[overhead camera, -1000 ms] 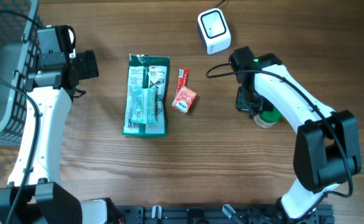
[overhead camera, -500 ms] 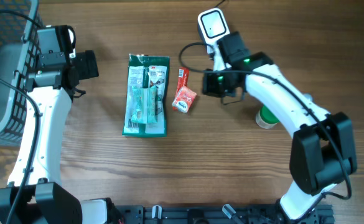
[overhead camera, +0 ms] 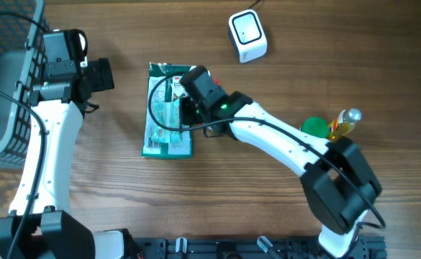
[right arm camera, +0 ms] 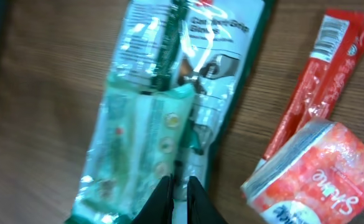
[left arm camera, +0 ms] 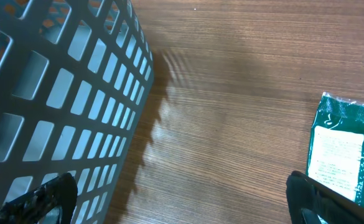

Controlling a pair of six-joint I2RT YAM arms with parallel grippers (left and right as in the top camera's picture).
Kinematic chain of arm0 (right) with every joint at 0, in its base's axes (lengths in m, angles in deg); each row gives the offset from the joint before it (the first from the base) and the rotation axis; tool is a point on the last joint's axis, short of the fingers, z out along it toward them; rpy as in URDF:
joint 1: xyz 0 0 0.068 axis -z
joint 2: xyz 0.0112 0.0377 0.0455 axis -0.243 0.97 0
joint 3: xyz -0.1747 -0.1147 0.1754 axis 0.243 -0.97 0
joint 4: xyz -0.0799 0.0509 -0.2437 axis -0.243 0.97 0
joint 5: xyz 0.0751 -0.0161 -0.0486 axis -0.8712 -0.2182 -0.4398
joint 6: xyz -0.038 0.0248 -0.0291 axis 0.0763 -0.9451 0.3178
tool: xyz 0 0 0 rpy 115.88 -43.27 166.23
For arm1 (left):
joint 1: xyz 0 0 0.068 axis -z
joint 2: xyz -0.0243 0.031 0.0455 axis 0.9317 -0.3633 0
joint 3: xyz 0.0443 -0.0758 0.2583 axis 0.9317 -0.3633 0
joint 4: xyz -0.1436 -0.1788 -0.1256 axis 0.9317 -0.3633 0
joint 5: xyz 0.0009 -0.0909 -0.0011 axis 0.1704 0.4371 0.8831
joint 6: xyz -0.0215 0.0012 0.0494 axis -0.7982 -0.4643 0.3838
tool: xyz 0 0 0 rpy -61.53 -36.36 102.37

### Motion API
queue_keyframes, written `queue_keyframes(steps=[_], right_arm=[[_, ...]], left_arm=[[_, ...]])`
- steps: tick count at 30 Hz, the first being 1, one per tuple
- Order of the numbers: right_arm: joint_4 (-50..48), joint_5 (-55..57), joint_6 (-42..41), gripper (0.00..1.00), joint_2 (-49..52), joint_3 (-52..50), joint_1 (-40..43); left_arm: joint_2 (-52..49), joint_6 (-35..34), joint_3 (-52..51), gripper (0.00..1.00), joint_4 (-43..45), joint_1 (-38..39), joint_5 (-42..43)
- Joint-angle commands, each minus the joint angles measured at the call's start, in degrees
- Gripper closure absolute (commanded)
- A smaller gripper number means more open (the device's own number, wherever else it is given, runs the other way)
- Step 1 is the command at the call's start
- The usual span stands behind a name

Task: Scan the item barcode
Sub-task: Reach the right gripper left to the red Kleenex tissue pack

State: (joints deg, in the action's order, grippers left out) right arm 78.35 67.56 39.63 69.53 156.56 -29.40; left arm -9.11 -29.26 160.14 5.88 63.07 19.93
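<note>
A grey mesh basket (overhead camera: pixel 1 86) is sitting just left of the left claw (overhead camera: pixel 103 75). That claw is hanging released, its fingers (left arm camera: pixel 48 194) spread wide over the bare table (overhead camera: pixel 109 180) and holding nothing. In the left wrist view the basket wall is filling the space beside one finger, while the green packet (left arm camera: pixel 346 155) is lying out past the other.

Moving right in the overhead view, the green packet is lying flat directly beneath the right claw (right arm camera: pixel 179 190). This claw is clenched, showing only a thin slit between its tips, and is hovering over the packet's middle. Whether it is touching the film I cannot tell.

Just right of this claw in the right wrist view, a red stick sachet (right arm camera: pixel 315 81) and an orange-red pouch (right arm camera: pixel 318 168) are lying beside the packet, the pouch overlapping the sachet's lower end. Further right and well apart from the claw, the white scanner (overhead camera: pixel 247 34) is sitting near the table's far edge. A yellowish bottle (overhead camera: pixel 340 124) with a grey cap is lying well to the claw's right.
</note>
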Motion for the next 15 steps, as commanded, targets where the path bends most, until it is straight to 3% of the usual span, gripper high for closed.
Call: queue_keyframes(steps=[1, 5, 10, 15], right_arm=[[-0.3, 4.3, -1.8, 0.90, 3.9, 0.7, 0.3], [1.4, 5.6, -1.8, 0.89, 5.5, 0.7, 0.4], [10.7, 5.6, -1.9, 0.89, 4.9, 0.7, 0.6], [23.0, 8.3, -1.6, 0.82, 4.9, 0.7, 1.3]], left_arm=[[0.1, 0.4, 0.1, 0.00, 0.2, 0.0, -0.1], [0.1, 0.4, 0.1, 0.00, 0.2, 0.0, -0.1], [0.1, 0.4, 0.1, 0.00, 0.2, 0.0, -0.1], [0.1, 0.4, 0.1, 0.00, 0.2, 0.0, -0.1]])
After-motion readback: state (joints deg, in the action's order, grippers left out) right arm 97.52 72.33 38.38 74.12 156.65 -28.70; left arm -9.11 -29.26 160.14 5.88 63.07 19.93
